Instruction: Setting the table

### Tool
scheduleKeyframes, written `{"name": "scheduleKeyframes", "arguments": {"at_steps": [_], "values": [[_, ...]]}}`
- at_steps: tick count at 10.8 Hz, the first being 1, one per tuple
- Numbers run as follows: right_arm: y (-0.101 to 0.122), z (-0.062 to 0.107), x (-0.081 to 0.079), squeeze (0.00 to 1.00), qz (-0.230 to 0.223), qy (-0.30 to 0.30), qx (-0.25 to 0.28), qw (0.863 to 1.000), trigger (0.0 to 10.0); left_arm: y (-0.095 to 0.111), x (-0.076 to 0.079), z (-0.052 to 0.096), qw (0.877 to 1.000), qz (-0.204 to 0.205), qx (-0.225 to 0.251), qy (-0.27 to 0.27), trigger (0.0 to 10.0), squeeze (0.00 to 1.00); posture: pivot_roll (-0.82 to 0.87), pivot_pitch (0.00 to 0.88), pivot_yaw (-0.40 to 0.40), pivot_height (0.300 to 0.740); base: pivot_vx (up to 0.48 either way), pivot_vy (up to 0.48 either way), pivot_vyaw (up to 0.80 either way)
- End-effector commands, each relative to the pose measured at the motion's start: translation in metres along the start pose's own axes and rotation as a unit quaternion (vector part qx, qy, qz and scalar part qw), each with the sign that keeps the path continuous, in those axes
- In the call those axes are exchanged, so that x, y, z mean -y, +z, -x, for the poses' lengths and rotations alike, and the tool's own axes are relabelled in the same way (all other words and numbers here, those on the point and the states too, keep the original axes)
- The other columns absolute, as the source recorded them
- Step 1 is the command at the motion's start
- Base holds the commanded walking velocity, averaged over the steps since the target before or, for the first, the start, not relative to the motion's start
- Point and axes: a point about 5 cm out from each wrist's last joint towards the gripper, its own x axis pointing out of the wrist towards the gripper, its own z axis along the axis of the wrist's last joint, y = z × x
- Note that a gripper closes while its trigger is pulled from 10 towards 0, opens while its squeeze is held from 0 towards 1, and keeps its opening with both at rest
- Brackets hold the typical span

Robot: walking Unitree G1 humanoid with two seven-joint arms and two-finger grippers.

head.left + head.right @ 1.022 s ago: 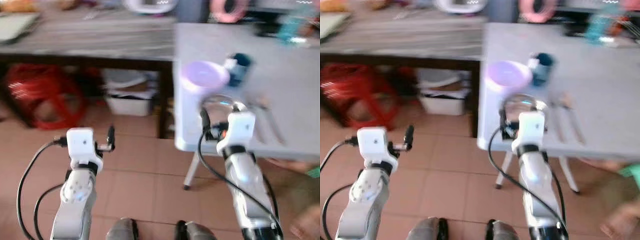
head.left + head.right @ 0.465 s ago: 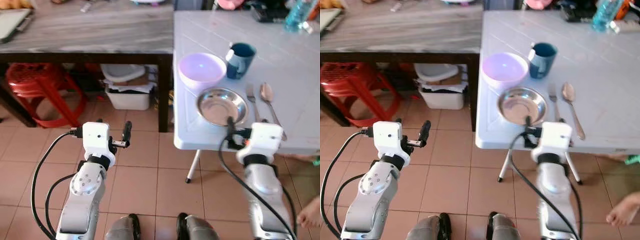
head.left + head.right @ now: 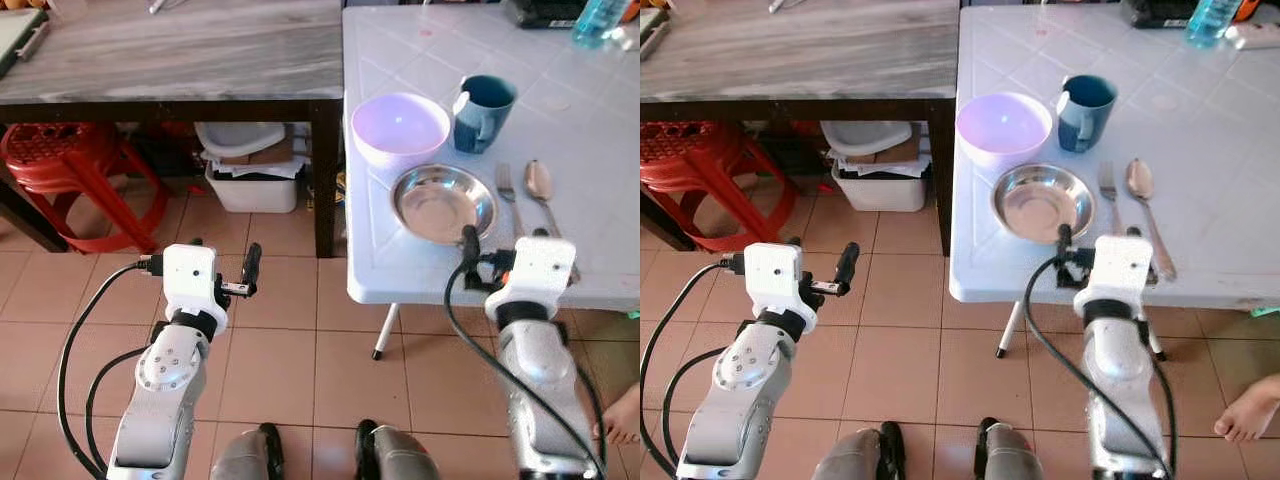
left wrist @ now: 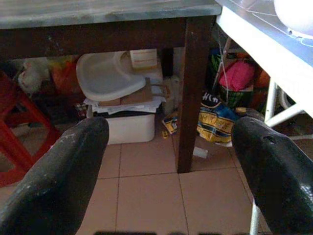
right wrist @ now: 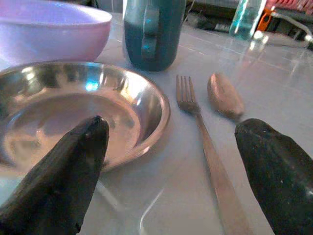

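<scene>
While the white table already carried a full place setting near its front-left corner, the step in hand looked like checking or tidying that setting rather than fetching more. On it sat the lilac bowl, then the steel plate just in front of it, the teal mug beside the bowl, and the fork and spoon lying to the right of the plate.

The right gripper hung at the table's front edge, fingers spread wide and holding nothing; any next move would call for a small, low reach toward the fork between them.

The left gripper, likewise wide open and empty, idled over the tiled floor. Its wrist view revealed a white bin and bags under the wooden bench, while the right wrist view showed the plate's rim close to, yet apart from, the fork.
</scene>
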Motion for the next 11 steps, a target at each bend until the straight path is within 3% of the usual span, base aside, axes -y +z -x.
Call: {"name": "scheduleKeyframes", "arguments": {"at_steps": [1,6,9,11], "values": [[0.001,0.000,0.002,0.00,0.005,-0.001,0.000,1.000,10.0,0.004,0.000,0.001,1.000,-0.006,0.005,-0.002,10.0,0.00,-0.05,0.230,0.046,0.740,0.000,0.000,0.00],[0.007,-0.002,0.005,0.00,0.016,-0.014,0.005,1.000,10.0,0.005,0.000,0.000,1.000,-0.012,0.008,-0.005,10.0,0.00,-0.05,0.232,0.050,0.740,0.000,0.000,0.00],[0.014,-0.011,0.004,0.00,-0.086,-0.016,-0.004,0.996,10.0,0.005,-0.002,0.002,1.000,-0.017,0.007,-0.007,10.0,0.00,-0.04,0.238,0.057,0.740,0.000,0.000,0.00],[0.016,-0.012,0.001,0.00,-0.126,-0.001,-0.010,0.992,10.0,0.006,-0.003,0.001,1.000,-0.019,0.007,-0.008,10.0,0.00,-0.05,0.241,0.061,0.740,0.000,0.000,0.00]]}}
